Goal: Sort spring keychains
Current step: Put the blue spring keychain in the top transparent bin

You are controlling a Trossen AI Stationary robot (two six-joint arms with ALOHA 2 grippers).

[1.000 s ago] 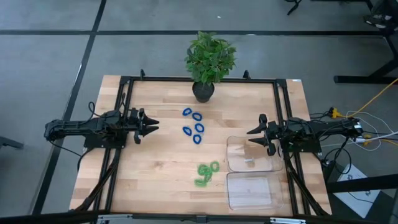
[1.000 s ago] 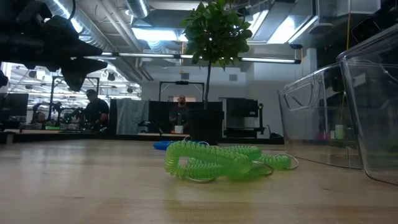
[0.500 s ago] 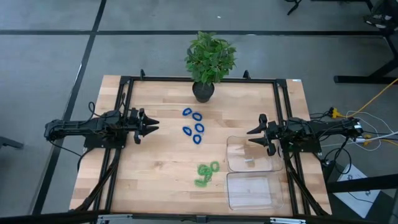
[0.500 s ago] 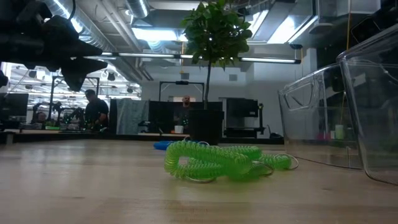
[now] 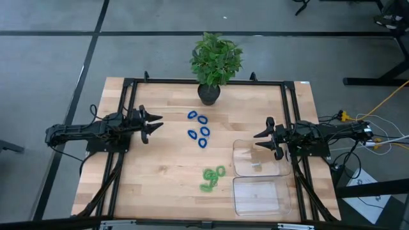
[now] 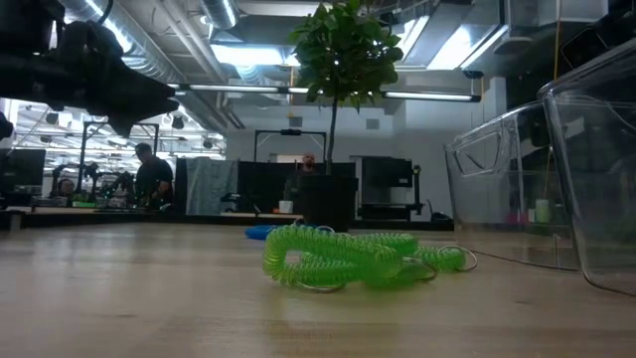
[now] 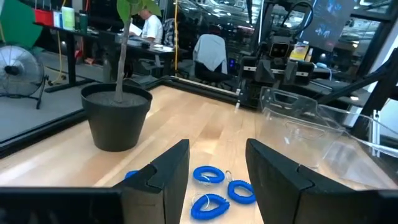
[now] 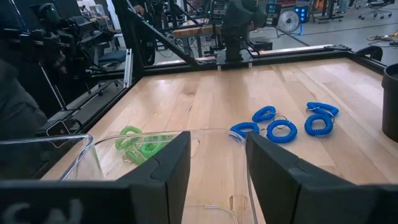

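Several bright blue spring keychains [image 5: 199, 128] lie flat in a loose group on the wooden table in front of the plant pot; they also show in the left wrist view [image 7: 209, 175] and the right wrist view [image 8: 283, 130]. A tangle of green spring keychains [image 5: 211, 177] lies nearer the table's near edge, left of the trays [image 6: 338, 257] [image 8: 140, 142]. My left gripper [image 5: 156, 122] [image 7: 217, 149] is open, above the table to the left of the blue group. My right gripper [image 5: 259, 140] [image 8: 217, 140] is open over the far clear tray's left side.
Two clear trays sit side by side at the table's right, the far tray [image 5: 259, 158] and the near tray [image 5: 259, 195]. A potted plant [image 5: 214, 61] stands at the far edge. A black frame [image 5: 128, 86] rims the table. Bare wood lies between the arms.
My left gripper has turned about its wrist and shifted a little toward the table's far edge; its gap stays open. The keychains, trays and my right gripper have kept still.
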